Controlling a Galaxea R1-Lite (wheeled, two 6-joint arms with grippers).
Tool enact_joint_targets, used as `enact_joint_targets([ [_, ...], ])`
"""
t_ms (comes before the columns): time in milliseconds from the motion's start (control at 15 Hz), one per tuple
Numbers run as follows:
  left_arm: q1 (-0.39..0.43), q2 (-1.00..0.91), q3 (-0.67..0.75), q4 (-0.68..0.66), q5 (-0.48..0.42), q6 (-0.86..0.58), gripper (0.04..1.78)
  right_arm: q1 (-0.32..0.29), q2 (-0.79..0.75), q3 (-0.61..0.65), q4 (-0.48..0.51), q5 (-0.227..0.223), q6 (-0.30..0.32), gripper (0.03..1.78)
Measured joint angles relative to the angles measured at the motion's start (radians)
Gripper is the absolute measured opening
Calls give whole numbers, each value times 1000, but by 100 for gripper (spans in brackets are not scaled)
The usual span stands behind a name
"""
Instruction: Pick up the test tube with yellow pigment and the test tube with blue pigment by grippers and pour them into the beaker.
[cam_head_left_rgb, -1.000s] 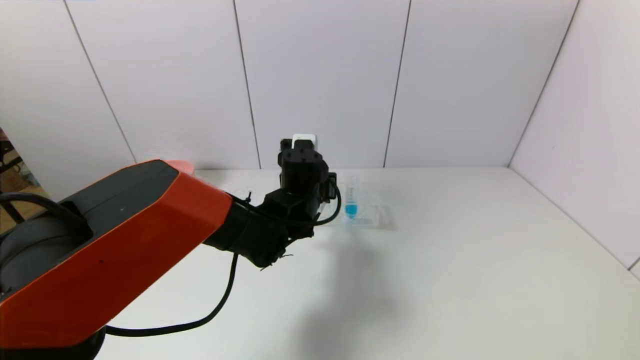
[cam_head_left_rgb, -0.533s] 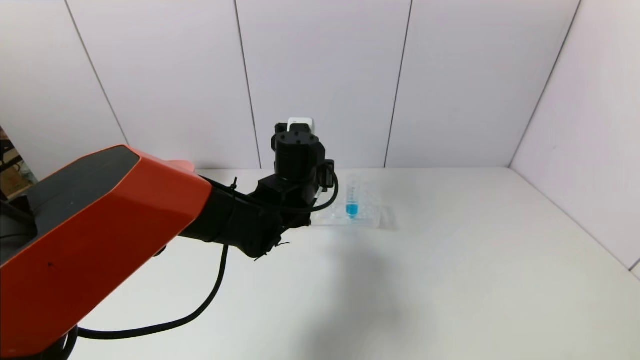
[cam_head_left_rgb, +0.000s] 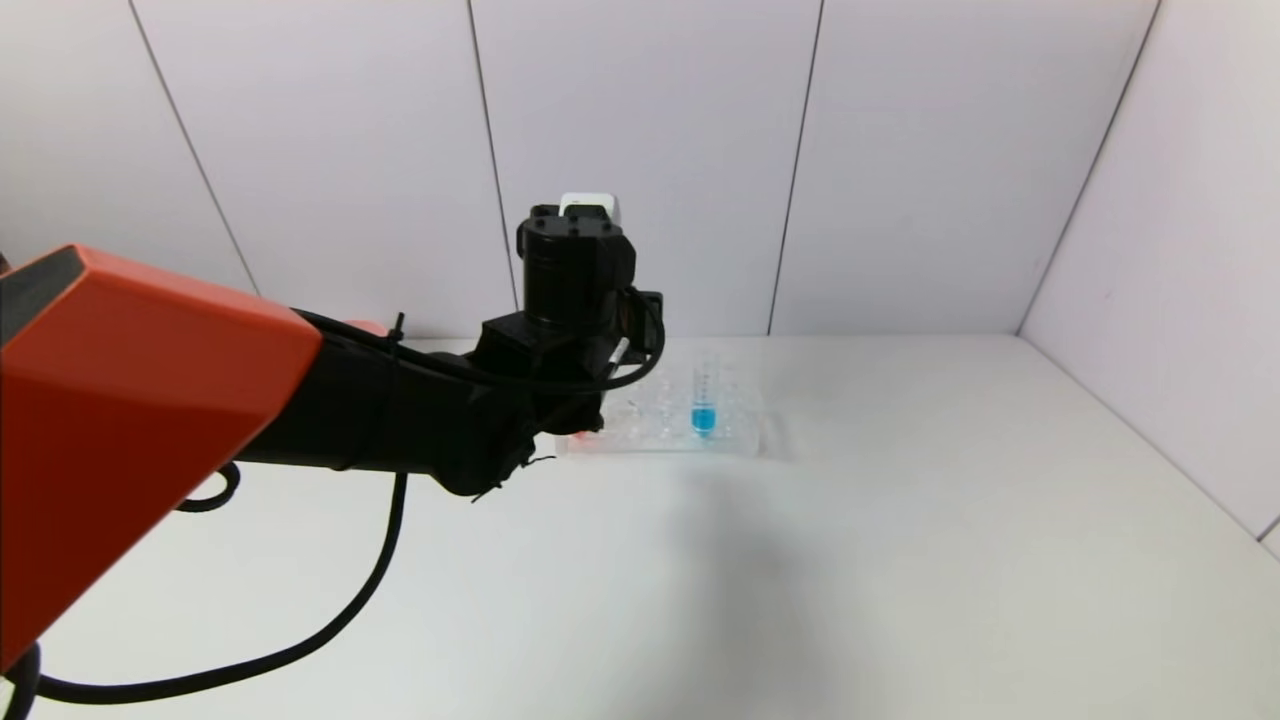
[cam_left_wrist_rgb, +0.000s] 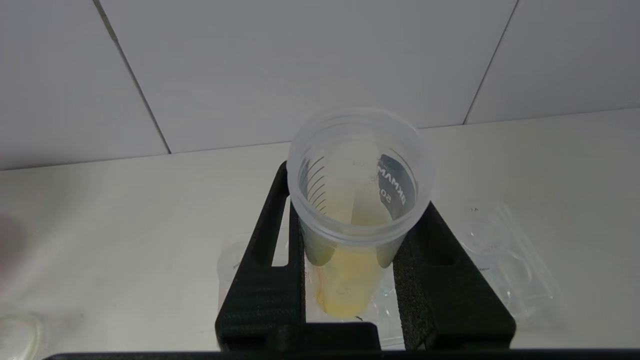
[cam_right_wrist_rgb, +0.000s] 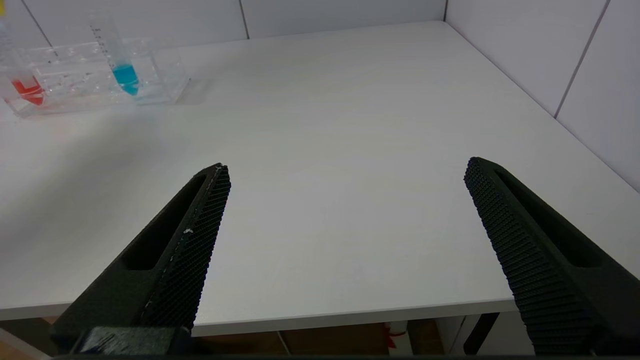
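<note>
The right gripper (cam_right_wrist_rgb: 345, 225) is hanging low over the near edge of the white tabletop (cam_head_left_rgb: 900, 560), its two ribbed black fingers (cam_right_wrist_rgb: 200, 235) standing wide apart with nothing between them. Farther in, the left arm is reaching across from the left, and the left gripper (cam_left_wrist_rgb: 350, 280) is clamping the test tube with yellow pigment (cam_left_wrist_rgb: 357, 210) between its pads — the tube is standing upright in the grip with its open mouth toward the wrist camera and yellow liquid sitting at its bottom. In the head view the gripper itself is hiding behind the black wrist, raised above the left end of the clear tube rack (cam_head_left_rgb: 735, 425). The rack is lying on the tabletop near the back wall. The test tube with blue pigment (cam_head_left_rgb: 704, 395) is standing upright in the rack toward its right end, blue liquid at its bottom, while a tube with red-orange liquid (cam_right_wrist_rgb: 27, 82) is sitting at the rack's left end — well apart from the blue one. A pink bowl (cam_head_left_rgb: 362, 327) is just peeking out behind the left arm by the back wall.
</note>
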Motion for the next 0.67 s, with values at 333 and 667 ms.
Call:
enact_joint_targets([
  [333,67,-123,60,65,-19,0,51,0,0,0,0,0,0,171],
  [667,218,-233,169,69,-111,-6,51,0,0,0,-1,0,0,171],
])
